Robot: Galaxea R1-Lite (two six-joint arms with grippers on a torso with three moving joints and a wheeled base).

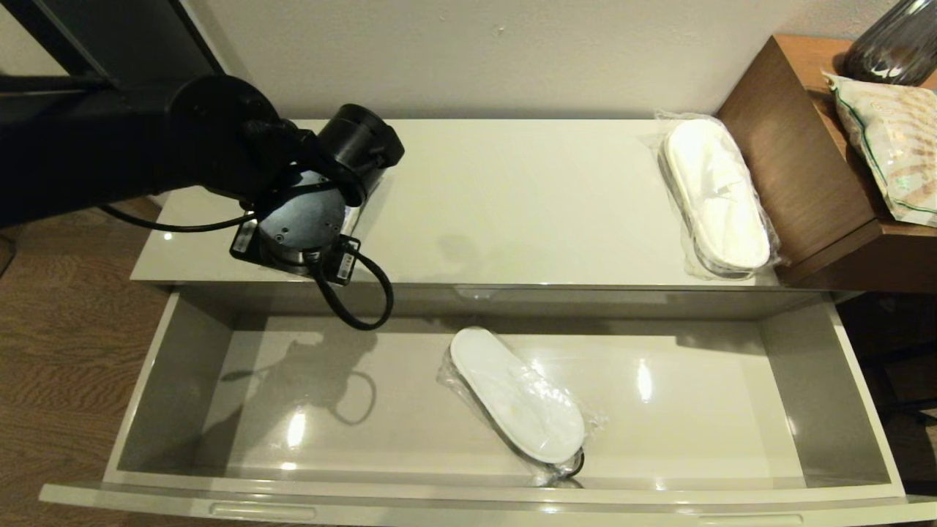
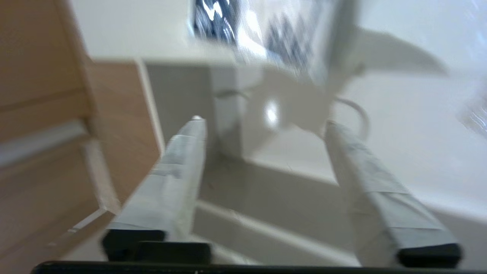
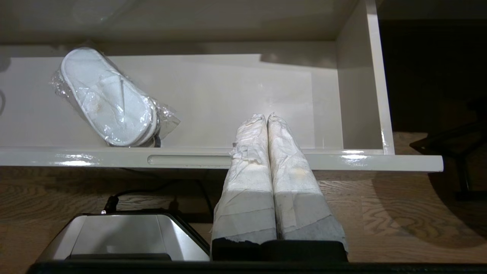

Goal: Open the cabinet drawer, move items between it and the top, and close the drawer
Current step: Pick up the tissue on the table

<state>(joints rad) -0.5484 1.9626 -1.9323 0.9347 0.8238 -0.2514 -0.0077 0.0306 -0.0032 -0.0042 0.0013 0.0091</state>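
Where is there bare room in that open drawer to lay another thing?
The glossy beige-grey drawer is bare either side of the plastic-wrapped white slippers lying mid-floor. On the glossy cream top, the middle is free between the left gripper and a second wrapped white slipper pair at its right end.

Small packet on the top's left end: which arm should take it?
Left. The left gripper hangs open just before the packet on the top; the right gripper is shut, at the drawer's front.

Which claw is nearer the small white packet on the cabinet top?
Left. The left claw hangs open just before the packet; the right claw is shut at the drawer front.
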